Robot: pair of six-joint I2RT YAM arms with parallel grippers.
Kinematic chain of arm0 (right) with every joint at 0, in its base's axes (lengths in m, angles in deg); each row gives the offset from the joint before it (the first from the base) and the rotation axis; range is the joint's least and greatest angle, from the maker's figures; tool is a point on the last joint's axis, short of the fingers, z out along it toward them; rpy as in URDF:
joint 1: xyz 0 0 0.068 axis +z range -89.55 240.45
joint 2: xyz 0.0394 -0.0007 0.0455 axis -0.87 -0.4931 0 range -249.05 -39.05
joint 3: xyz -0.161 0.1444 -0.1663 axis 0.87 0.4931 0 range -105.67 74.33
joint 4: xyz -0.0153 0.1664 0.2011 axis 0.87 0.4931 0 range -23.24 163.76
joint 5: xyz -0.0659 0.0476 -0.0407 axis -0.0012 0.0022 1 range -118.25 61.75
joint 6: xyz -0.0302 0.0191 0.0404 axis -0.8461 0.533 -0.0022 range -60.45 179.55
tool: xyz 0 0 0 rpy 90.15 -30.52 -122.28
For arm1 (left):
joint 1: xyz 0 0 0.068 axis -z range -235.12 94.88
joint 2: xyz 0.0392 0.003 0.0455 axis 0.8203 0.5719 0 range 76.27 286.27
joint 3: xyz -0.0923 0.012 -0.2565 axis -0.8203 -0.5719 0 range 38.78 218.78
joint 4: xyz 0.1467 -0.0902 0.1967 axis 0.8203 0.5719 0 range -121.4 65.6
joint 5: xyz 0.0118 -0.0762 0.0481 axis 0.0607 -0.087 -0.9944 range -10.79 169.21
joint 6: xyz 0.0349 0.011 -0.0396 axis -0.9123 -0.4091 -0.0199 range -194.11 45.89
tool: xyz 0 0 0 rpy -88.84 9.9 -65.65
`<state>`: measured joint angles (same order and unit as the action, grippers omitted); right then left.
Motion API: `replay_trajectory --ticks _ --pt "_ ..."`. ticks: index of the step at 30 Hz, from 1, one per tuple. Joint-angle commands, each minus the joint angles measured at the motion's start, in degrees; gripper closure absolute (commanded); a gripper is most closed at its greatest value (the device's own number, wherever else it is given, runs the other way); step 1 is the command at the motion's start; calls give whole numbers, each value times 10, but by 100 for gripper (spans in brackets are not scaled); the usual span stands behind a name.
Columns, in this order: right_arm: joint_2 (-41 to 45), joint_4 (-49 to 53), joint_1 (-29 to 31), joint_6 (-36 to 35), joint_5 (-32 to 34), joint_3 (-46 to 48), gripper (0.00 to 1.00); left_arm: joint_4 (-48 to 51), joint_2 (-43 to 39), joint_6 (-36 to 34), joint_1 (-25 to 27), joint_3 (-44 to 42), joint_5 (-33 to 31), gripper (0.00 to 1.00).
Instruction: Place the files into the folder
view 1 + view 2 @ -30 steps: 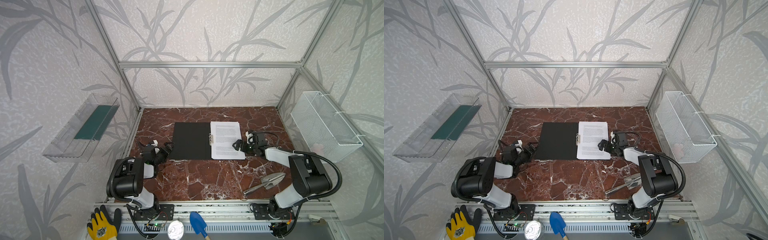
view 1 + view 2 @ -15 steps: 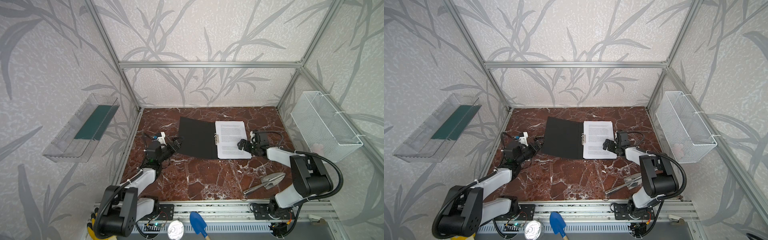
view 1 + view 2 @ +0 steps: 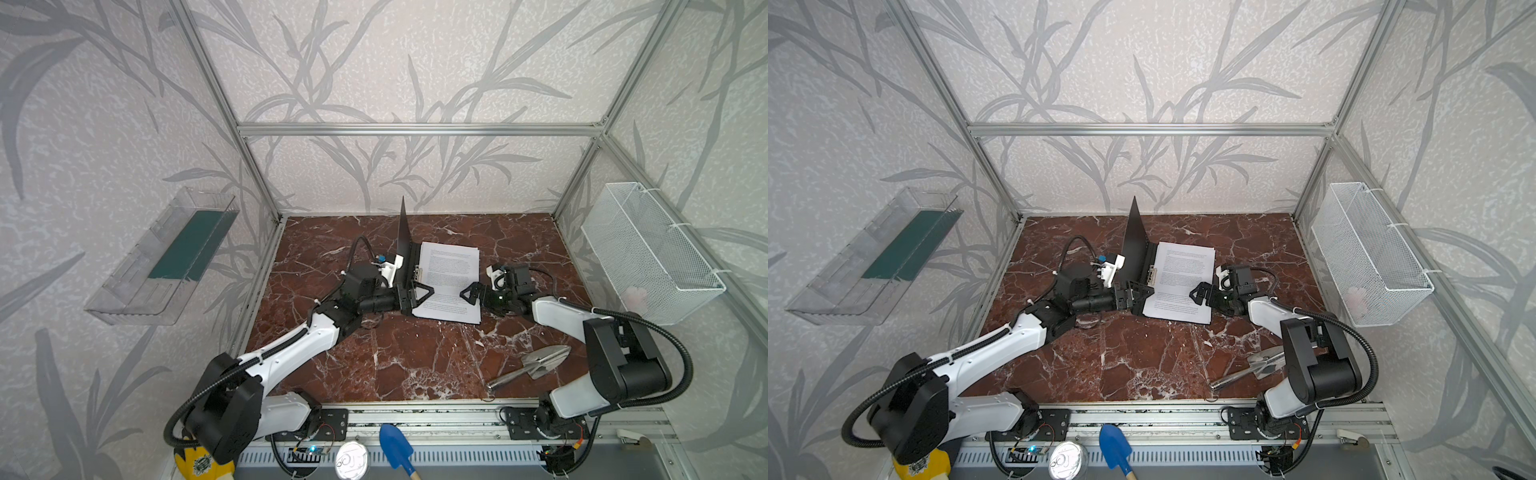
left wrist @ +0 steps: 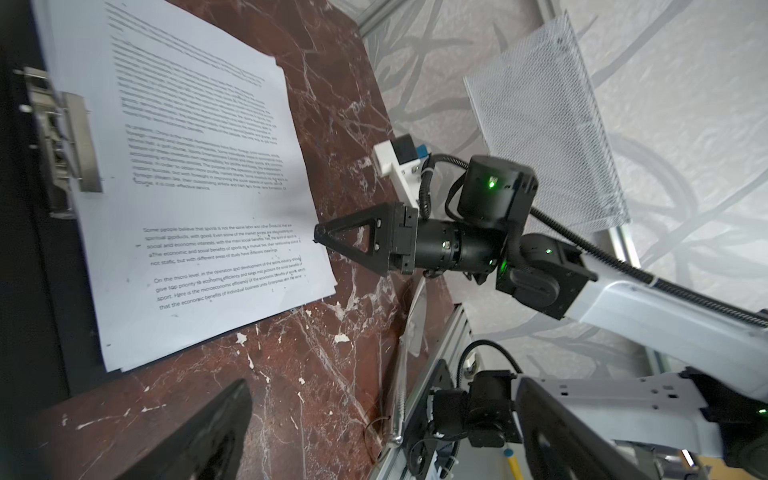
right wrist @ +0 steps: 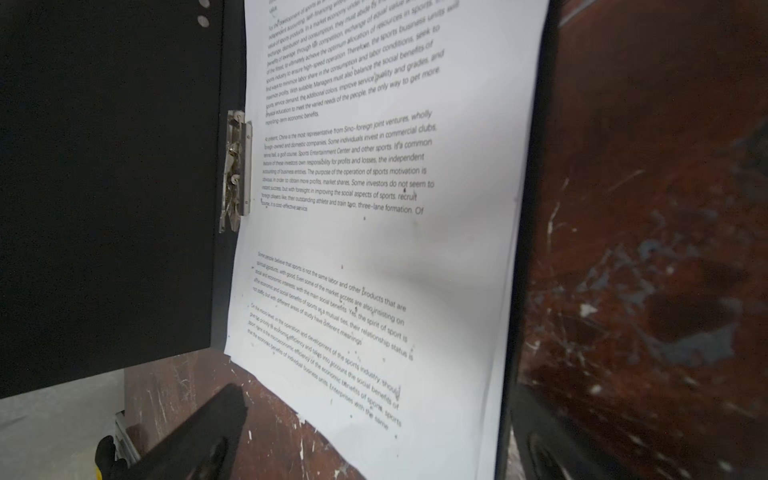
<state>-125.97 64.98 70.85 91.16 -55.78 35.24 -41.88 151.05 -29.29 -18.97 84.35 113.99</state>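
The folder [image 3: 404, 245] lies open on the marble floor, its black left cover [image 3: 1136, 249] raised almost upright. The files [image 3: 451, 282] [image 3: 1183, 282] lie as a stack of white printed sheets on its right half, next to the metal clip [image 4: 66, 141] [image 5: 237, 170]. My left gripper [image 3: 415, 296] [image 3: 1138, 297] is open at the folder's near edge by the spine. The raised cover stands beside its wrist. My right gripper [image 3: 476, 297] [image 3: 1202, 296] is open at the right edge of the files [image 5: 374, 232] and holds nothing.
A metal trowel [image 3: 536, 365] lies near the right arm's base. A white wire basket [image 3: 648, 253] hangs on the right wall and a clear tray [image 3: 166, 257] on the left wall. A blue trowel [image 3: 397, 446], a tin can [image 3: 351, 461] and a yellow glove [image 3: 199, 461] sit at the front rail.
My left arm has swung in from the left edge to the folder's spine. The left cover has gone from flat to almost upright. The folder is in about the same place. The right gripper barely moved.
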Motion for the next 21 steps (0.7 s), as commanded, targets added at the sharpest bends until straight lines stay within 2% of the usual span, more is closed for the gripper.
replay_trajectory --ticks 1,8,11,13,17,21 --pt "37 1 -13 12 -13 15 1 44 45 -68 45 57 -32 1" --pt "95 35 -39 25 10 24 1 168 175 -172 153 200 -99 1" --pt "149 63 -56 28 50 34 1 191 224 -194 179 244 -108 1" --pt "181 66 -62 31 80 47 1 201 259 -203 191 276 -96 1" --pt "254 106 -90 38 130 60 1 207 328 -193 208 351 -14 1" --pt "303 112 -109 27 137 72 1 192 336 -194 236 392 40 1"
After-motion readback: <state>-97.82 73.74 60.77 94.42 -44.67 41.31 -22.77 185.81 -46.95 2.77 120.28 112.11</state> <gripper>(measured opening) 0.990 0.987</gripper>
